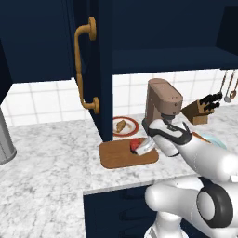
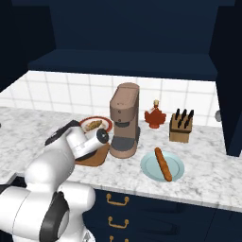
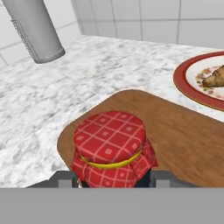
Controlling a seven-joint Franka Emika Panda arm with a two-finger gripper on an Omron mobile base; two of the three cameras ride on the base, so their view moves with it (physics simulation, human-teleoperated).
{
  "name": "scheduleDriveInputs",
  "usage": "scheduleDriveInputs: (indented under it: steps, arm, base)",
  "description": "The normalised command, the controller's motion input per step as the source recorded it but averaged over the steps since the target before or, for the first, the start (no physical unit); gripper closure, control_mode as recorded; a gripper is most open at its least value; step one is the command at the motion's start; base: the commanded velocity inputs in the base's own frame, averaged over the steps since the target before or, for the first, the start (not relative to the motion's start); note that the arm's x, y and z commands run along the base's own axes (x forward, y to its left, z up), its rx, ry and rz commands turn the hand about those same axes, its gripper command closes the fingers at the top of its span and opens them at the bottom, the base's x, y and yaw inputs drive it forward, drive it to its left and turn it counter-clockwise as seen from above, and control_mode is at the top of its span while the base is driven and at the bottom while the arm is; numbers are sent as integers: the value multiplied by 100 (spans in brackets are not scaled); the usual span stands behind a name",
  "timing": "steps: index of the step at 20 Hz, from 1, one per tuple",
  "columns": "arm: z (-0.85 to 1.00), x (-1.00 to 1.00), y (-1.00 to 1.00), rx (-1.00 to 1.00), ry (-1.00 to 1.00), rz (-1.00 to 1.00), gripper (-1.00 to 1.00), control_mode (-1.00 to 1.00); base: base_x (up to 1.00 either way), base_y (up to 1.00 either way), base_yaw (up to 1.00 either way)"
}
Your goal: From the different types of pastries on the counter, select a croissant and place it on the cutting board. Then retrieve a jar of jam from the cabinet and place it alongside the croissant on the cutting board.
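Marbled tabletop (image 1: 51,162): gripper (image 3: 111,177) clamps the jar of jam (image 3: 113,148) over the cutting board (image 3: 183,135); lower it upright, well inside the board's edge, then release.

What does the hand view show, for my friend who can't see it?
A jam jar with a red checked cloth lid is held above a wooden cutting board, between the end effector's fingertips. A red-rimmed plate with a croissant lies beyond on the marbled counter, near a grey cylinder.
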Motion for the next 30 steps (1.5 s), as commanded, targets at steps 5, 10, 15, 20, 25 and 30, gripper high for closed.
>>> scheduleDriveInputs:
  steps: [5,10,15,20,25,30]
  arm:
    - [-18,0,0,0,0,0,-100,-100]
    - [-17,0,0,0,0,0,-100,-100]
    - [-14,-3,4,0,-1,0,-100,-100]
    - [3,-14,47,-3,-10,0,-100,-100]
    - [82,-7,30,-6,-34,-1,-100,-100]
    - [36,-36,7,-2,-21,-25,-100,-100]
  base:
    - [0,0,0]
    - [0,0,0]
    - [0,0,0]
    - [0,0,0]
    - [0,0,0]
    - [0,0,0]
